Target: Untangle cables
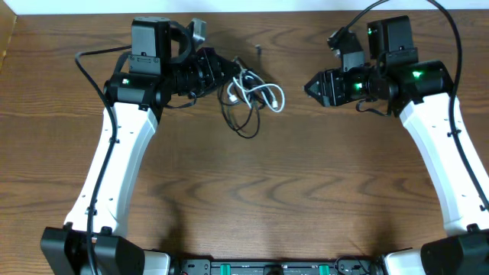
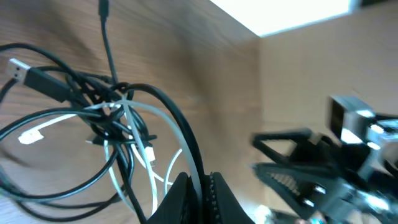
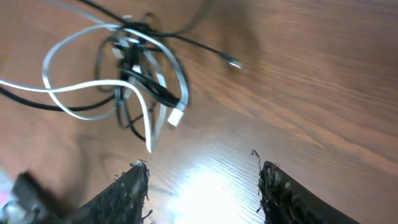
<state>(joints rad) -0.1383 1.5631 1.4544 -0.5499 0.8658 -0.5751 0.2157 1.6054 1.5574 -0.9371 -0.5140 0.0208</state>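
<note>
Open table (image 1: 252,191) beside cables (image 1: 247,90) (tangled heap)

Brown wood-grain table (image 1: 306,191), a bright glare patch (image 3: 205,186) on its surface.

I see dark brown wood-grain tabletop (image 1: 252,191) filling overhead view. Rt wrist view: bright white light glare (image 3: 205,186) on the wood at 6 o'clock.
</note>
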